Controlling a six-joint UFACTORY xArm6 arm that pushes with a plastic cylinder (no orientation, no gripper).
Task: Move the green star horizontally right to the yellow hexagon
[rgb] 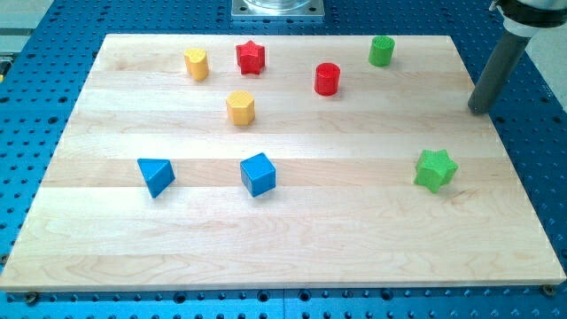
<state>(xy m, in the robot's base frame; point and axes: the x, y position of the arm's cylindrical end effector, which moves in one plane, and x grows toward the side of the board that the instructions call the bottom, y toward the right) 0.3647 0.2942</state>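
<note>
Green star (436,169) sits at tabletop's (292,239) right side, toward seven o'clock from my tip (479,110); yellow hexagon (240,107) far off at nine o'clock. No claw here, just a bare rod.

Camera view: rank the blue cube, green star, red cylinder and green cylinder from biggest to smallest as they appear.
1. Green star and blue cube: look about alike, no ranking.
2. Red cylinder.
3. Green cylinder, only slightly smaller.
Both cylinders sit nearer the view's top, likely farther away, so true sizes are unsure.

My tip (479,110) sits above the green star (436,169) — well apart.
</note>
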